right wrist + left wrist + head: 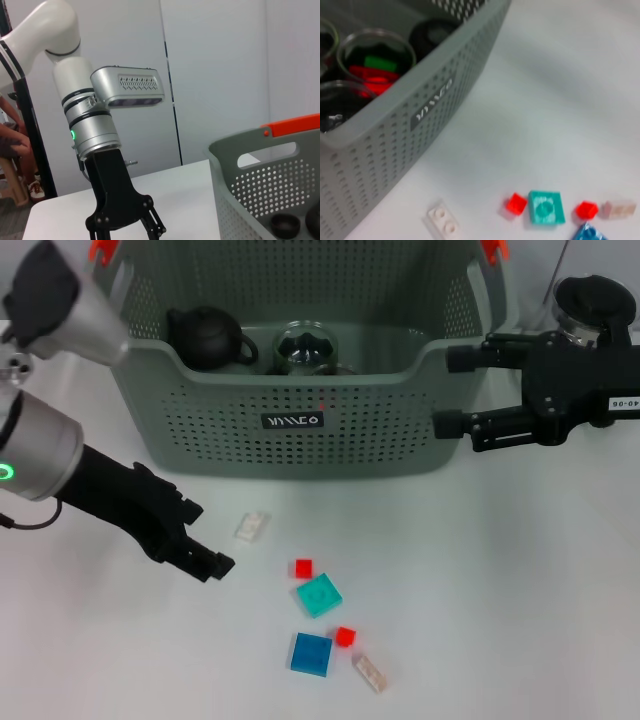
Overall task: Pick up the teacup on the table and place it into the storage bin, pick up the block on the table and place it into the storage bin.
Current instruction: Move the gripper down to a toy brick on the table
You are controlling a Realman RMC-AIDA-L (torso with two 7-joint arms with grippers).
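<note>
The left gripper (pixel 205 562) is being held low over the bench (pixel 500 620), empty, just beside a white block (pixel 252 526); it is wide open. The right gripper (pixel 446 392) is being held wide open and empty at the storage bin (pixel 300 440) right wall. A glass teacup (pixel 306 348) and black teapot (pixel 207 337) are being kept inside. Red, teal and blue blocks (pixel 318 595) are lying near the bin's front.
</note>
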